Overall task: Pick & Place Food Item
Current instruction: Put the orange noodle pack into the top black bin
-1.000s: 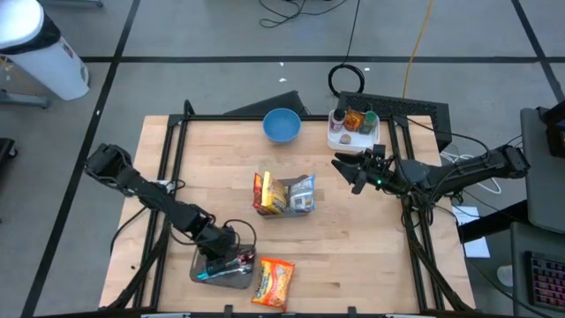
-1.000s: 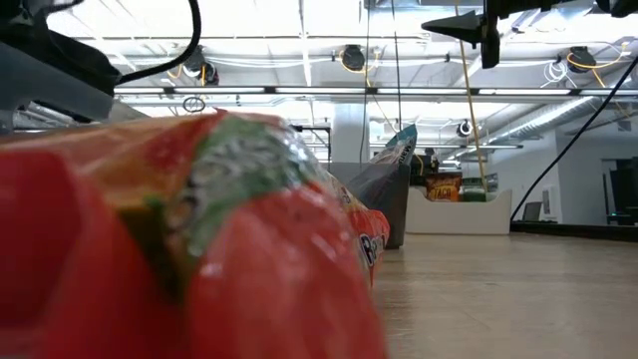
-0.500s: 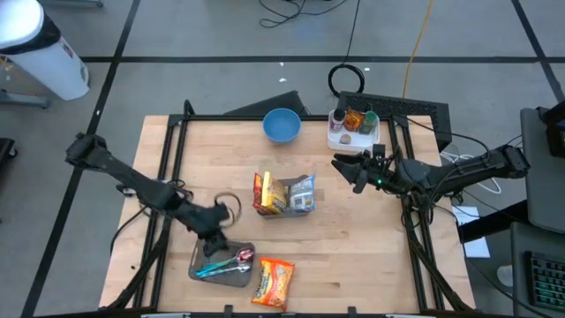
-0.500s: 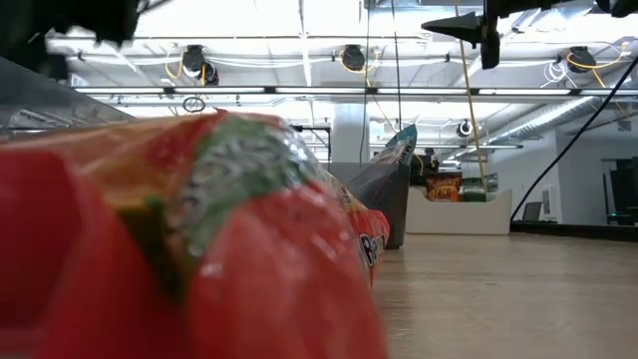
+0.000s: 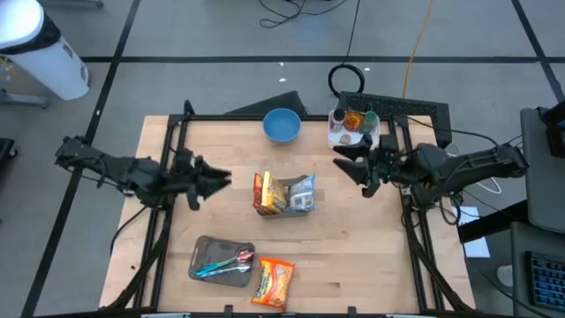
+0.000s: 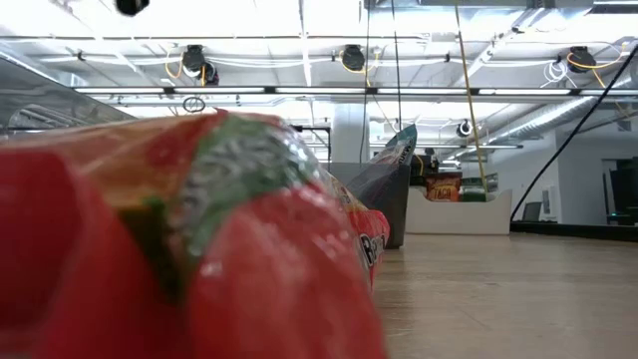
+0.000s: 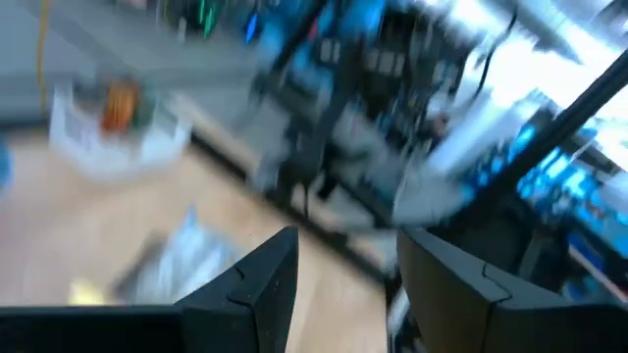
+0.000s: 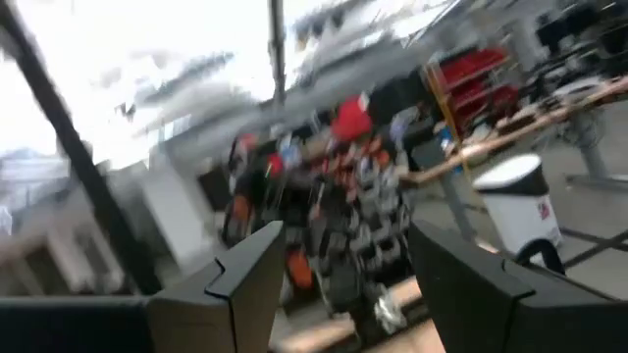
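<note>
On the counter (image 5: 353,247) the food items lie apart from both arms. An upright cluster of snack bags (image 5: 284,194) stands at the centre, and an orange noodle packet (image 5: 274,281) lies at about six o'clock, touching the edge of a grey tray (image 5: 221,263) that holds coloured utensils. A blue bowl (image 5: 282,125) sits at twelve o'clock, and a white bin of small bottles (image 5: 353,128) at one o'clock.

The left gripper (image 5: 214,182) hangs at nine o'clock of the bags, its fingers parted with clear space between them and nothing held. The right gripper (image 5: 350,167) hovers at three o'clock of the bags, fingers likewise spread and empty.

The risk I see is a poor approach. The bags are light, crinkly and lean on one another, so a sideways pass from either gripper could topple or shove the whole cluster instead of taking one. A pinch on loose film may slip off or crush the contents. With both arms pointing at the same cluster from opposite sides, they could also crowd each other.

Much is hard to read. Both wrist views are smeared by blur. The low view is partly filled by the noodle packet close to the lens, with a bag and the bin beyond. Which item is meant, and where it should go, I cannot tell.
</note>
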`<state>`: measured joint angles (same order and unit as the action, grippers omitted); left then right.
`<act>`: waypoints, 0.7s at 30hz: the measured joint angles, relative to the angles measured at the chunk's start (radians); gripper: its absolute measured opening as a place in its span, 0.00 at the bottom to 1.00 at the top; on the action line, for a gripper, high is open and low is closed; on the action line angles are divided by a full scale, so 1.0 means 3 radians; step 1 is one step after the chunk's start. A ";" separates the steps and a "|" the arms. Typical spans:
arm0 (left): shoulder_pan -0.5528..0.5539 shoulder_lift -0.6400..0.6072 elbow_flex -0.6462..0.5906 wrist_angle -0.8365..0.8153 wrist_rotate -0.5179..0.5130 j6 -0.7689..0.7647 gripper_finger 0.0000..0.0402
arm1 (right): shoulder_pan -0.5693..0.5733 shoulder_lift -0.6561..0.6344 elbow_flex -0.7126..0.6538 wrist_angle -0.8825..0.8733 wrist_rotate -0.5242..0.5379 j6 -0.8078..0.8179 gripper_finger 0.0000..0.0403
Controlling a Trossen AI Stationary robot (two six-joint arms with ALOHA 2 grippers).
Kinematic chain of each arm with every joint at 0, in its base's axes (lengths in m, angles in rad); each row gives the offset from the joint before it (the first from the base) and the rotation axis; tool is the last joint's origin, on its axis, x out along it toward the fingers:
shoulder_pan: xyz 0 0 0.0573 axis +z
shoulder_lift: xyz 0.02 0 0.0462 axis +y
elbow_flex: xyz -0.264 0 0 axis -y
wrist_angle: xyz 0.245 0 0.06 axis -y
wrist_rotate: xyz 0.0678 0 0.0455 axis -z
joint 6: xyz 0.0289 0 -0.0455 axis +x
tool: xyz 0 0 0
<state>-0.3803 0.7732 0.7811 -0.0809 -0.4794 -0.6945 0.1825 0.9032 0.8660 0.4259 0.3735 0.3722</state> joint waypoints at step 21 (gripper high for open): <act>0.0382 0.0039 0.0004 0.1107 0.0358 0.1354 0.45 | 0.0009 0.2348 0.2084 -0.2705 -0.2921 0.1169 0.52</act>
<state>-0.2658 0.7850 0.7822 0.2513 -0.3719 -0.2883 0.1852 1.6077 1.4914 -0.3855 -0.5027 0.7230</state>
